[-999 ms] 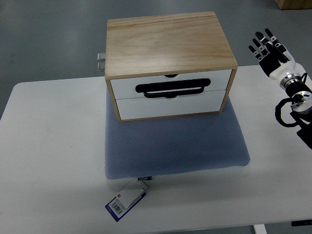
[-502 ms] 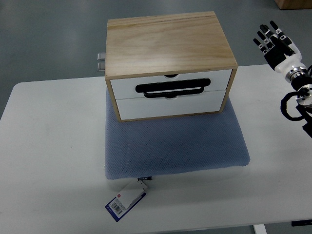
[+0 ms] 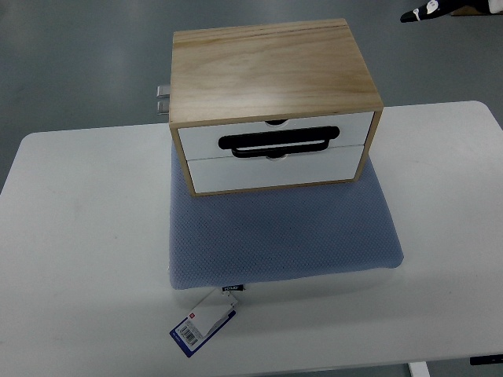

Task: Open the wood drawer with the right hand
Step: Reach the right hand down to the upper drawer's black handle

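Observation:
A wooden drawer box point(image 3: 271, 67) stands on a blue-grey mat point(image 3: 283, 239) at the middle of the white table point(image 3: 78, 236). It has two white drawer fronts, an upper one point(image 3: 196, 140) and a lower one point(image 3: 275, 173), both flush with the frame. A black handle point(image 3: 279, 142) sits on the upper one, reaching down to about the seam between them. Only a small blurred black-and-white piece of my right hand point(image 3: 420, 12) shows at the top right edge, far above and to the right of the box, touching nothing.
A white and blue tag point(image 3: 203, 323) hangs off the mat's front edge. A small metal fitting point(image 3: 163, 100) sticks out behind the box's left side. A brown box corner point(image 3: 479, 9) shows on the floor at top right.
My right hand has risen from beside the table's right edge up and away, almost out of the picture. The box and its drawers have not moved.

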